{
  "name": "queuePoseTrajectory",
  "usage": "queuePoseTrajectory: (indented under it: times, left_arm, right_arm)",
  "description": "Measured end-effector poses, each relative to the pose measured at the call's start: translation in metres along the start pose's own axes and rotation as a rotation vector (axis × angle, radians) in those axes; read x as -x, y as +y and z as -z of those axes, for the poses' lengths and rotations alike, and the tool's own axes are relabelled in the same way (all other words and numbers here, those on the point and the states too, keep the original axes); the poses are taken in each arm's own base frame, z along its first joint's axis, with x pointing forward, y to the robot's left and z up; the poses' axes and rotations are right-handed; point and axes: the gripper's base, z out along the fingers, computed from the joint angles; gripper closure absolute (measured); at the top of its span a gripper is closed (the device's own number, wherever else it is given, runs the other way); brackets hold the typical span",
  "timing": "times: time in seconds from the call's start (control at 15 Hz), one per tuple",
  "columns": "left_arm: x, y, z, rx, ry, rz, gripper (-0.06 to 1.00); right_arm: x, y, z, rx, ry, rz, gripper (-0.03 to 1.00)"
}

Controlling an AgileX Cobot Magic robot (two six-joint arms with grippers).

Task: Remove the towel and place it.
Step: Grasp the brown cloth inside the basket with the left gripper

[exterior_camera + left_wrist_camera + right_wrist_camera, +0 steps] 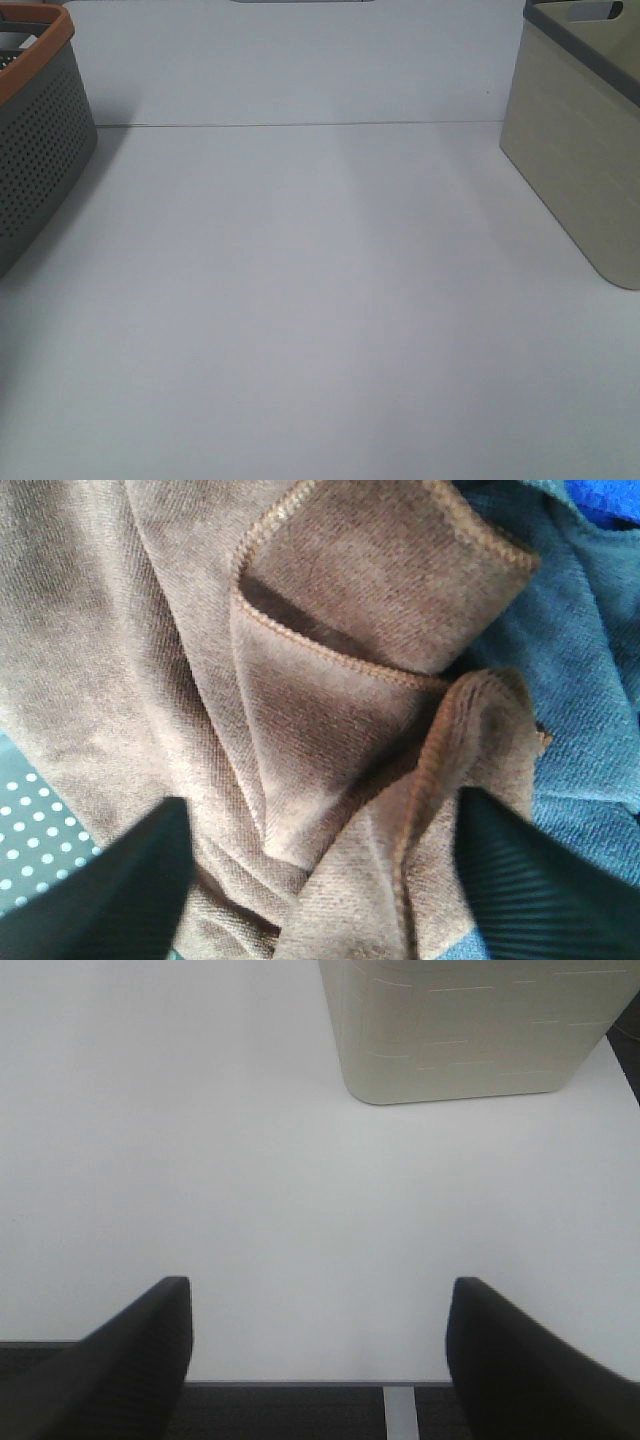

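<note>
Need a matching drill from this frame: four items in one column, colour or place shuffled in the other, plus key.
Items
1. towel
2. second cloth
3. perforated basket
4. smooth bin

Descriptions
a. beige, right edge of the high view
b. dark grey with orange rim, left edge of the high view
c. brown, rumpled, lying between the fingers of the left pincer
d. blue, beside the brown one

Pairs: 1-c, 2-d, 3-b, 4-a
</note>
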Motion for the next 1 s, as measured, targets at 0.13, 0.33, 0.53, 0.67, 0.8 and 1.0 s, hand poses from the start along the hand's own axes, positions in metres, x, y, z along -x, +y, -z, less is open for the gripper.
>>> queuePoseTrajectory:
  times: [0.13, 0.33, 0.53, 0.67, 0.8, 1.0]
  left_arm:
    - [-0.0007, -0.0008, 0.0, -0.009, 0.007, -0.001, 0.35]
    - [-0.0021, -0.0026, 0.0001, -0.029, 0.023, -0.008, 0.37]
    - [-0.0031, -0.0024, 0.0001, -0.027, 0.033, -0.016, 0.43]
    - [-0.0031, -0.0024, 0.0001, -0.027, 0.033, -0.016, 0.6]
    - [-0.0028, -0.0026, 0.0001, -0.029, 0.031, 0.007, 0.79]
    - [-0.004, -0.0065, 0.0003, -0.07, 0.045, 0.034, 0.94]
  right_arm:
    - [0.0, 0.0, 0.0, 0.0, 0.0, 0.0, 0.34]
    - [0.0, 0.0, 0.0, 0.0, 0.0, 0.0, 0.34]
    - [0.0, 0.0, 0.0, 0.0, 0.0, 0.0, 0.34]
    - [0.0, 0.0, 0.0, 0.0, 0.0, 0.0, 0.34]
    - [0.0, 0.0, 0.0, 0.0, 0.0, 0.0, 0.34]
    - [0.0, 0.0, 0.0, 0.0, 0.0, 0.0, 0.34]
